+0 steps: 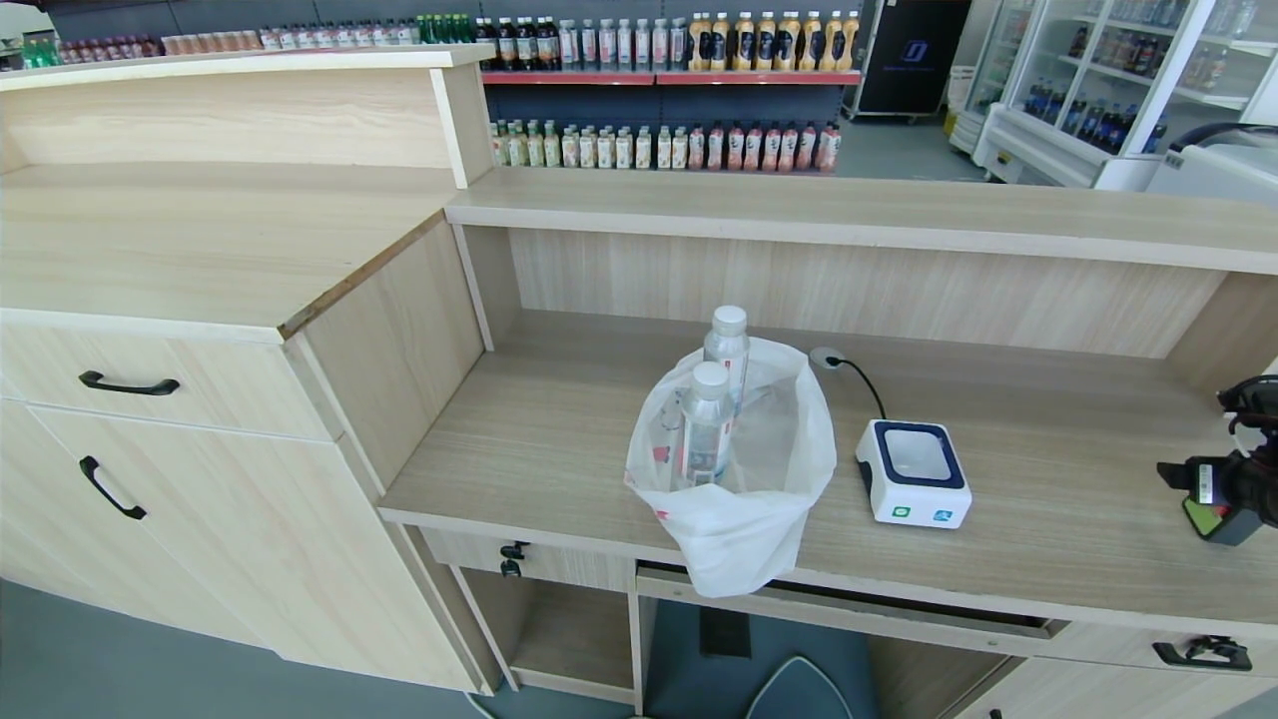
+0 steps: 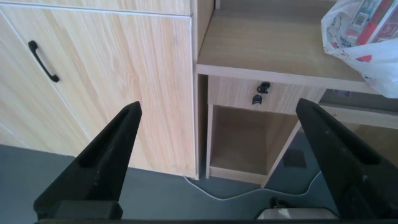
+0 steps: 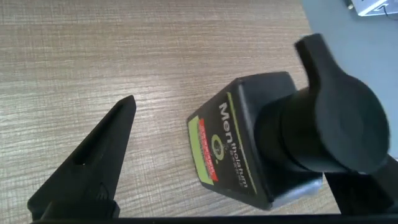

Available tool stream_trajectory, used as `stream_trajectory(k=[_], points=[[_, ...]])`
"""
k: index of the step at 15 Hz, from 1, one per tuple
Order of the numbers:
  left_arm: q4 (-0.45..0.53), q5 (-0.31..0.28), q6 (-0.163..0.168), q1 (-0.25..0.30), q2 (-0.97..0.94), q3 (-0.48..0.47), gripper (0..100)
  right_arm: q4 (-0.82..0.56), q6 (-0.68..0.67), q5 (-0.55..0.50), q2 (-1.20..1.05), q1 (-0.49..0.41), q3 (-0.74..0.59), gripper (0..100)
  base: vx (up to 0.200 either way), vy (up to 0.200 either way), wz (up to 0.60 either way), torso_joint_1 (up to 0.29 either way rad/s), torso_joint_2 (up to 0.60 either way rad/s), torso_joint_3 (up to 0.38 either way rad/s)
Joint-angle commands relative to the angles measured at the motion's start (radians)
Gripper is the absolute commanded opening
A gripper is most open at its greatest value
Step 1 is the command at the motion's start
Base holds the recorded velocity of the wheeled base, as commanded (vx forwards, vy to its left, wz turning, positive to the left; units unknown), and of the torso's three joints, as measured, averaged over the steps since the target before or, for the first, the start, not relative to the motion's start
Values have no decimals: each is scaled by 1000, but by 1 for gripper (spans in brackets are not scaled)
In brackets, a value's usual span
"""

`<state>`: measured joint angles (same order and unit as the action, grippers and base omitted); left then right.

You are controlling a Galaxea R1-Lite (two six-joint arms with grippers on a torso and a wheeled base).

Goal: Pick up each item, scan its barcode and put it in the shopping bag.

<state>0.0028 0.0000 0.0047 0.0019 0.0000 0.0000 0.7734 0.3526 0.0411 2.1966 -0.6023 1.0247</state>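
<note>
My left gripper (image 2: 217, 104) hangs low before the cabinet door (image 2: 93, 74), fingers spread wide and empty. My right gripper (image 3: 214, 106) is over the counter (image 1: 1058, 439) at its right end, fingers wide apart around a black bottle (image 3: 249, 143), one finger clear of it. The shopping bag (image 1: 744, 529) stands just left of the scanner (image 1: 914, 469), two water bottles (image 1: 707, 424) inside
</note>
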Motion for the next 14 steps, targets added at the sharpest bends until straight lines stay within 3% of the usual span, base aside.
stream_trajectory(k=[1, 4, 5, 12, 14], points=[[0, 0, 0, 1, 0, 0, 100, 3, 0, 0, 15, 7, 2, 100, 0, 0, 0, 0, 0, 0], [0, 0, 0, 0, 0, 0, 100, 3, -3, 2, 18, 18, -6, 100, 0, 0, 0, 0, 0, 0], [0, 0, 0, 0, 0, 0, 100, 3, -3, 2, 18, 21, -5, 0, 0, 0, 0, 0, 0, 0], [0, 0, 0, 0, 0, 0, 100, 46, 17, -1, 20, 76, 25, 0, 0, 0, 0, 0, 0, 0], [0, 0, 0, 0, 0, 0, 100, 98, 131, -1, -40, 87, 2, 0, 0, 0, 0, 0, 0, 0]])
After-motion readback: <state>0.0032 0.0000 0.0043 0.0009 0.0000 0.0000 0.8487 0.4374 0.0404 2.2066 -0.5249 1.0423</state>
